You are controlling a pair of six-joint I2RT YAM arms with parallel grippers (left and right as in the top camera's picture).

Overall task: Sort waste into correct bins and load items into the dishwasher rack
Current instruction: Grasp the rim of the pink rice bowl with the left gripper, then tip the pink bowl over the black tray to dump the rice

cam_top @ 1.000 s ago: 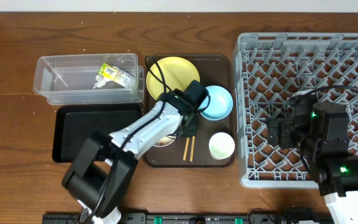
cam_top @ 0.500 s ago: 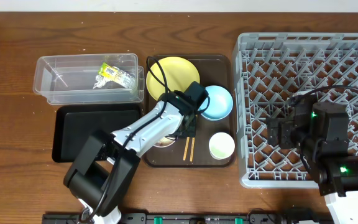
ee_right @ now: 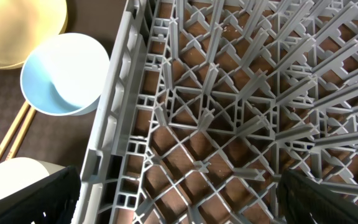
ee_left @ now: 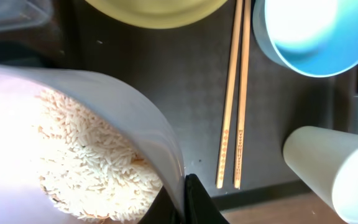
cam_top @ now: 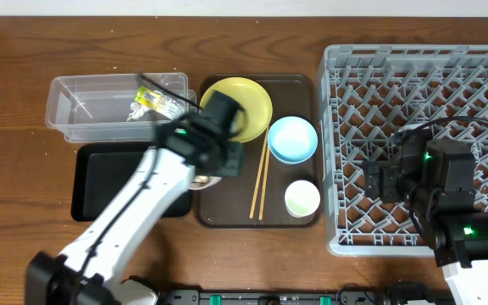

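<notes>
Overhead: the left arm (cam_top: 155, 182) reaches from the near-left corner of the worktop (cam_top: 24, 59) up across the black bin (cam_top: 91, 182) to the left edge of the brown tray (cam_top: 305, 83); its wrist is bent down over the white bowl (cam_top: 204, 180), which shows only as a sliver beneath it. The wrapper (cam_top: 155, 102) lies in the clear tub (cam_top: 83, 106), so the black bin, just beside the bowl, looks like the place for the food scraps; that would explain why the bowl is gripped before any dish goes to the rack (cam_top: 422, 59). The yellow plate (cam_top: 242, 103), blue bowl (cam_top: 292, 138), cup (cam_top: 302, 198) and chopsticks (cam_top: 259, 174) lie on the tray. The right arm (cam_top: 447, 182) is held low over the near part of the rack, probably waiting out of the left arm's way.

Left wrist: the left fingers (ee_left: 197, 204) are together on the bowl's rim, one inside and one outside; a rim pinch suits tipping. The rice (ee_left: 86, 155) sits heaped in the bowl, not yet emptied; whether the bowl is clear of the tray I cannot tell.

Right wrist: the right fingers (ee_right: 42, 202) are spread wide and hold nothing; the camera looks obliquely down at the rack's edge and lattice, with the blue bowl and the cup beyond the rack wall.
</notes>
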